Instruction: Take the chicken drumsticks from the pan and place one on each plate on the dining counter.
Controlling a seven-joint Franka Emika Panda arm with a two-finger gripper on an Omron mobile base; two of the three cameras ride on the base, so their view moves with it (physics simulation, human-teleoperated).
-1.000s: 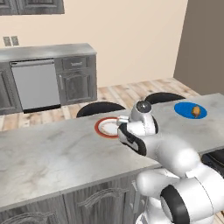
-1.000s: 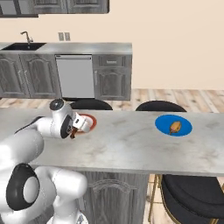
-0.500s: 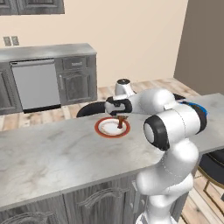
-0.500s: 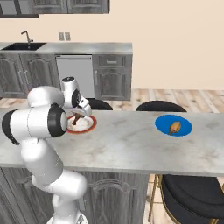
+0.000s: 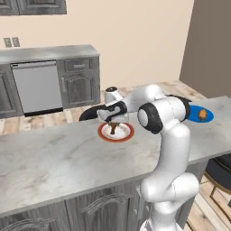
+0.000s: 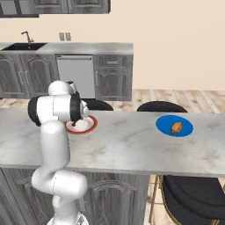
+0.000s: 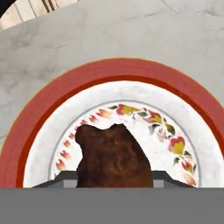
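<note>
My gripper (image 5: 113, 122) hangs over the white plate with the red-orange rim (image 5: 102, 134) on the dining counter (image 5: 54, 158), shut on a brown chicken drumstick (image 5: 113, 130). In the hand view that drumstick (image 7: 113, 158) sits low between the fingers, just over the plate's flowered middle (image 7: 166, 131); I cannot tell whether it touches. From the right, my arm hides part of this plate (image 6: 89, 126). The second drumstick (image 6: 176, 128) lies on the blue plate (image 6: 186, 128) farther right, also seen as a drumstick (image 5: 203, 114) on the blue plate (image 5: 195, 113).
Black stools (image 6: 161, 107) stand behind the dining counter (image 6: 132, 149), and another stool (image 6: 193, 193) sits at its near right. A back counter with a steel dishwasher (image 5: 37, 86) and a sink (image 6: 22, 45) lines the far wall.
The arm has shifted from a low, folded pose to a more upright one. The gripper has carried the drumstick over the red-rimmed plate and come down low above it.
</note>
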